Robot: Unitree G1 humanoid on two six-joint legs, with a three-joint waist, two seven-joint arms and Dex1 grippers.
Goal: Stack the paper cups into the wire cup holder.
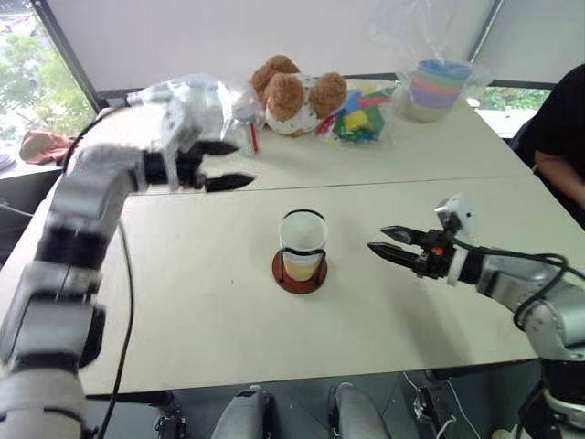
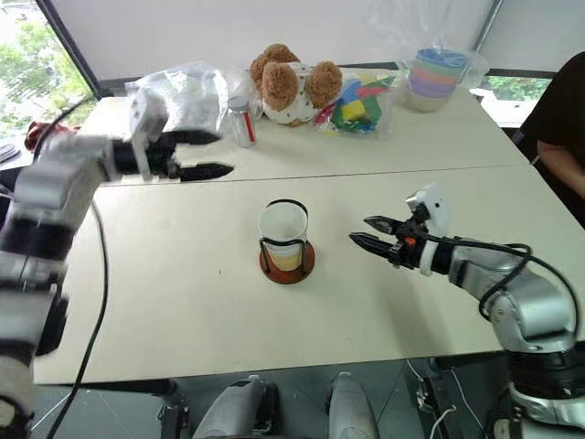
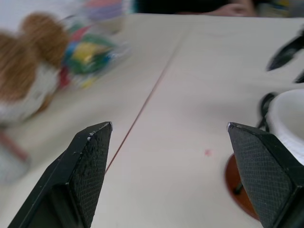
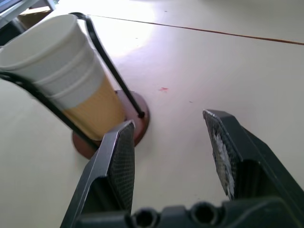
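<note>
Since the paper cups (image 4: 61, 71) sit nested in the wire cup holder (image 1: 301, 272), we judge stacking done, our left gripper (image 1: 227, 165) and right gripper (image 1: 388, 242) both open and empty.

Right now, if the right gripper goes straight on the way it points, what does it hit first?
Likely the bare tabletop; the right gripper, jaws open, points past the paper cups, though depth is unclear.

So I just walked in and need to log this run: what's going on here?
A two-armed robot is stacking paper cups into a wire cup holder on the table. The cups sit nested in the holder, three rims showing in the right wrist view. Both grippers are open and empty: the left gripper is up and off to the holder's left, the right gripper beside it on the right.
</note>
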